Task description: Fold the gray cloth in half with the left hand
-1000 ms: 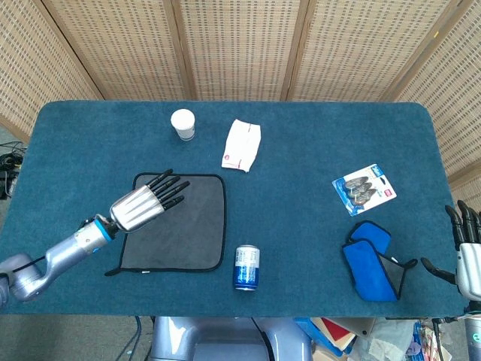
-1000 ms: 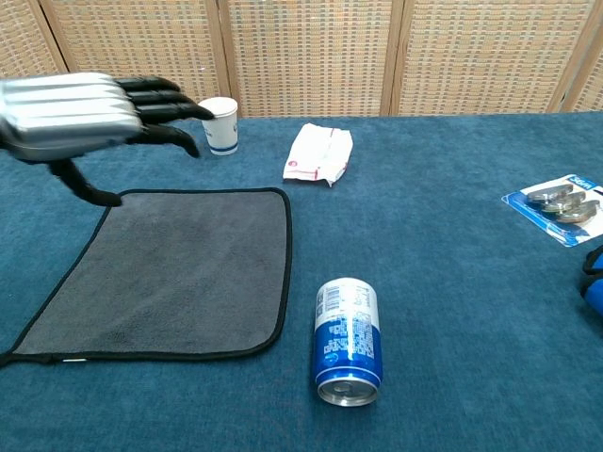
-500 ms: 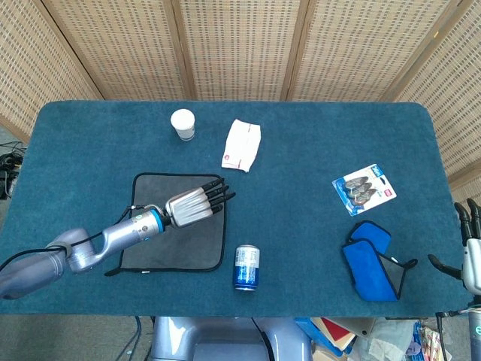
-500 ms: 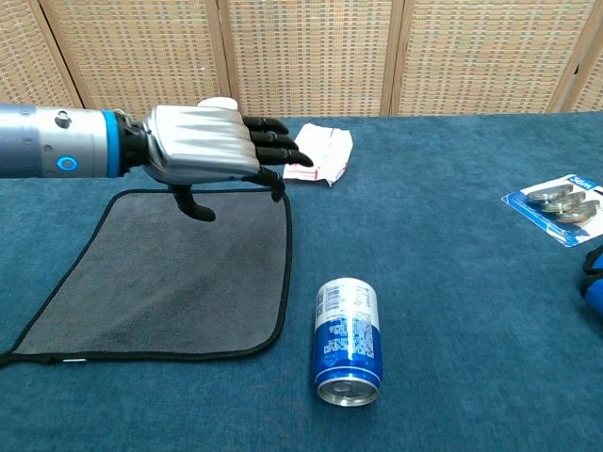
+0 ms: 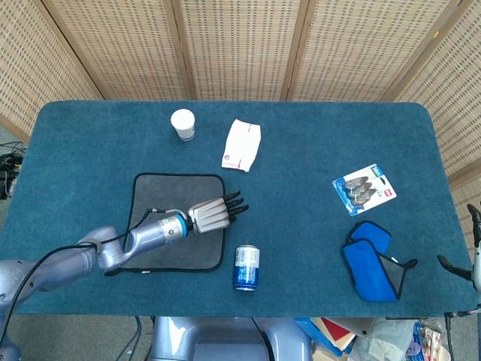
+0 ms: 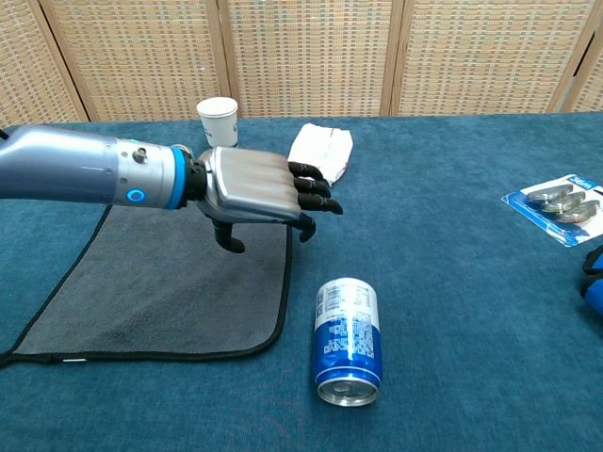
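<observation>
Head view: The flat gray square cloth with black edging (image 5: 176, 218) lies spread on the blue-covered table (image 5: 301, 143), toward the near-left part, unfolded. My left hand (image 5: 214, 215) is above the cloth's right edge, palm down, fingers straight and apart, holding nothing; the dark fingertips reach past the edge over bare table. My right hand (image 5: 475, 256) shows only as a sliver at the right edge of the frame, beyond the table's right side; I cannot tell its state. A blue-and-white drinks can (image 5: 246, 267) lies on its side just beside the cloth's near-right corner. A white paper cup (image 5: 183, 124) and a white folded packet (image 5: 242, 144) sit toward the far edge. A blister pack of metal items (image 5: 364, 189) and a folded blue cloth (image 5: 370, 259) lie toward the right edge.

Chest view: My left hand (image 6: 254, 188) hovers above the cloth (image 6: 160, 282), clear of its surface, thumb pointing down. The can (image 6: 348, 341) lies near the cloth's right edge, not touching it. The cup (image 6: 218, 122) stands upright behind the hand.
</observation>
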`<move>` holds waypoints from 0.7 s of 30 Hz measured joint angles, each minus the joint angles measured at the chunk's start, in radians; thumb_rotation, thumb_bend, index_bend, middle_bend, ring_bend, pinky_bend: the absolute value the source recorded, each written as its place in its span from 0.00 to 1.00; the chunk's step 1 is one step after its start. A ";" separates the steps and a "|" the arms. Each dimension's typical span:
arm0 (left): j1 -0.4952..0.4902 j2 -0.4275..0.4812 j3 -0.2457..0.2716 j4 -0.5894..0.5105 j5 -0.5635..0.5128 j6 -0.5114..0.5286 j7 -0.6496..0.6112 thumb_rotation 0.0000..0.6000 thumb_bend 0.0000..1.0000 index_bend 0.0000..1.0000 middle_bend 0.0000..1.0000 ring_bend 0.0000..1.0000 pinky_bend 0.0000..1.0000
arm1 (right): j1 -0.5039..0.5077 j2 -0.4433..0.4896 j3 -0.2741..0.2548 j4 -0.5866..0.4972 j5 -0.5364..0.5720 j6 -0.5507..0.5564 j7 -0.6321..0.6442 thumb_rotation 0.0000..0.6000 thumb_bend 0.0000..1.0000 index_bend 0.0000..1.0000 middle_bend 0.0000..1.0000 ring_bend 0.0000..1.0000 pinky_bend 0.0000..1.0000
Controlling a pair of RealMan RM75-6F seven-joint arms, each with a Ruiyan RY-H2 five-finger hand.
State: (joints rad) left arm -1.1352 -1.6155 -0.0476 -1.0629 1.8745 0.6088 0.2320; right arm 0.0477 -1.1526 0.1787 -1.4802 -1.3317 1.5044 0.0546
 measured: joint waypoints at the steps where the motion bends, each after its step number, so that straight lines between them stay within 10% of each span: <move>1: -0.005 -0.011 0.001 0.010 -0.003 -0.003 0.004 1.00 0.27 0.28 0.00 0.00 0.00 | -0.001 0.000 0.000 0.001 0.000 0.000 0.002 1.00 0.00 0.00 0.00 0.00 0.00; 21: -0.065 -0.106 0.045 0.105 -0.059 -0.047 0.061 1.00 0.29 0.36 0.00 0.00 0.00 | 0.000 0.000 0.006 0.024 0.016 -0.018 0.028 1.00 0.00 0.00 0.00 0.00 0.00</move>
State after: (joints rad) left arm -1.2004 -1.7218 -0.0030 -0.9579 1.8151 0.5619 0.2930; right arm 0.0479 -1.1527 0.1846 -1.4563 -1.3160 1.4859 0.0823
